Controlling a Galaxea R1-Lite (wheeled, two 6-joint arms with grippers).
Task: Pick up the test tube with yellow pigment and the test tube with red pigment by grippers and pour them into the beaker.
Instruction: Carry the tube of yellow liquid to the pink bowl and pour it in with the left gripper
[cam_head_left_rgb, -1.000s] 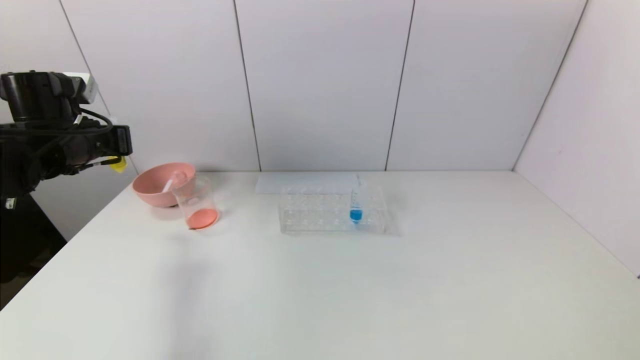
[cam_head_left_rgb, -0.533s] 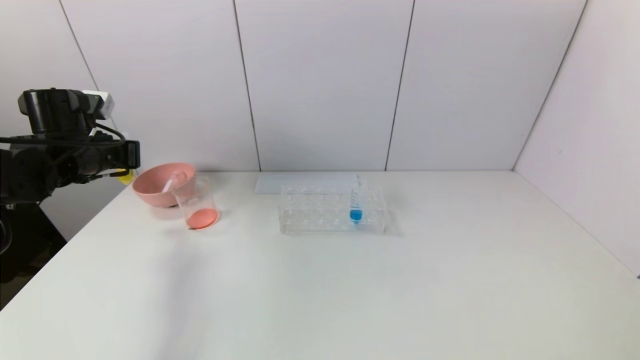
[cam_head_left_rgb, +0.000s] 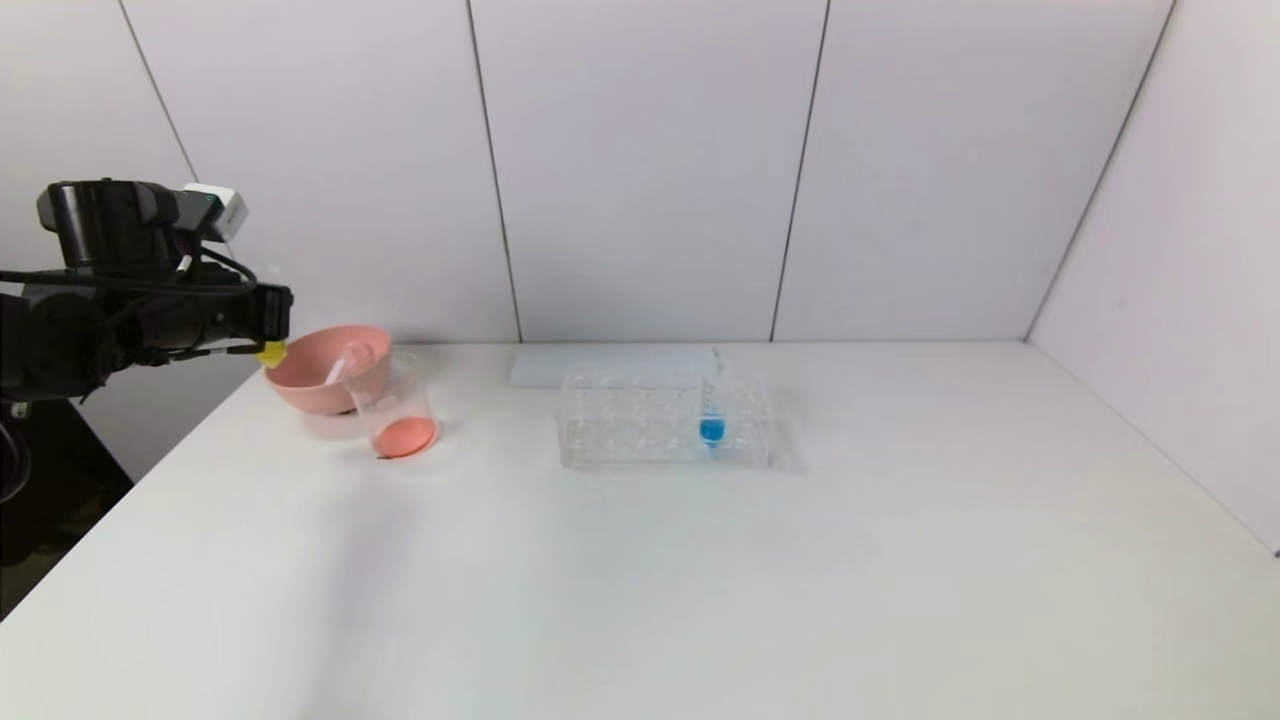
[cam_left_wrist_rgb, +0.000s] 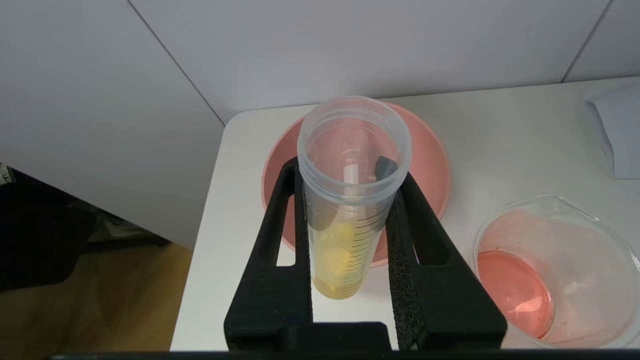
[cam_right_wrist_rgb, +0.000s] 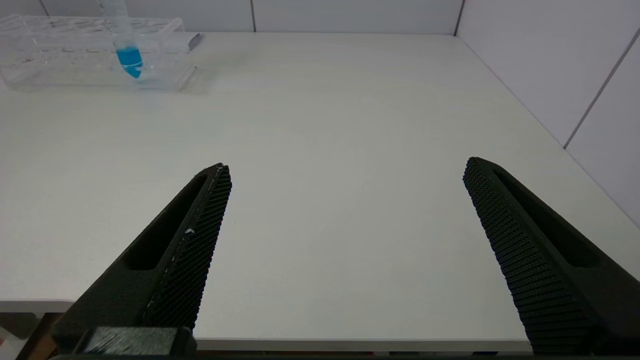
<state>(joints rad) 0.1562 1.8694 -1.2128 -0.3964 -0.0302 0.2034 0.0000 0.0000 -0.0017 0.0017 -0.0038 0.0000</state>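
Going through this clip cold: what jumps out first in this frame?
The left gripper, at the table's far-left corner above the pink bowl, is shut on the test tube with yellow pigment. Beside the bowl stands the beaker with red-orange liquid at its bottom. A tube of blue liquid stands alone in the clear rack mid-table; the right gripper hangs open near the table's front edge.

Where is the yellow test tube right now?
The test tube with yellow pigment is clamped in the left gripper, held above the table's far left corner, over the pink bowl and beside the beaker.
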